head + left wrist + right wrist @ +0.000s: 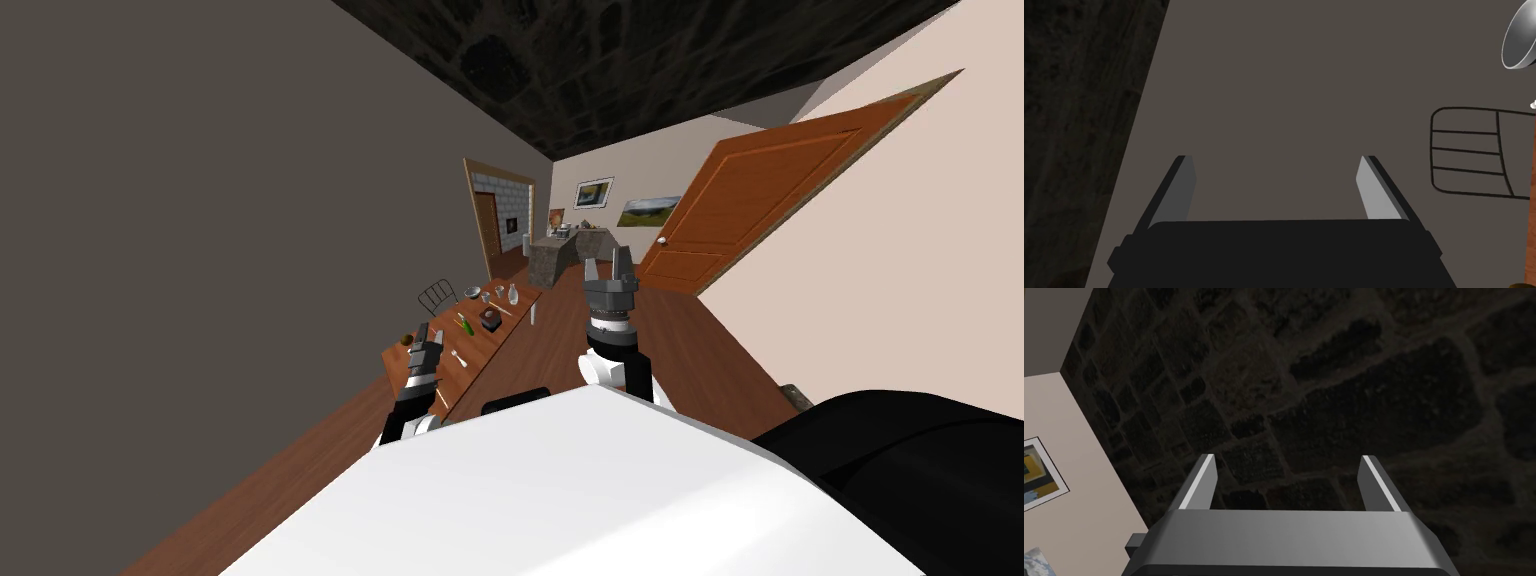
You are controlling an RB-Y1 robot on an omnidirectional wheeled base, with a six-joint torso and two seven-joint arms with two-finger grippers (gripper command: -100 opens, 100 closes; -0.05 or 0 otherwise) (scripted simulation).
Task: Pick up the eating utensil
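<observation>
Both spread wide, left claw near white spoon, right claw raised

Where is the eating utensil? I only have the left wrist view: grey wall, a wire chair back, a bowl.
Observer: In the head view a small white spoon-like utensil lies on the wooden table, just beside the left gripper.
Operator: Is the right arm near it?
Observer: No, the right gripper is raised over the floor, apart from the table, fingers open.
Operator: Anything close to the utensil?
Observer: A green item lies just beyond it along the table.
</observation>
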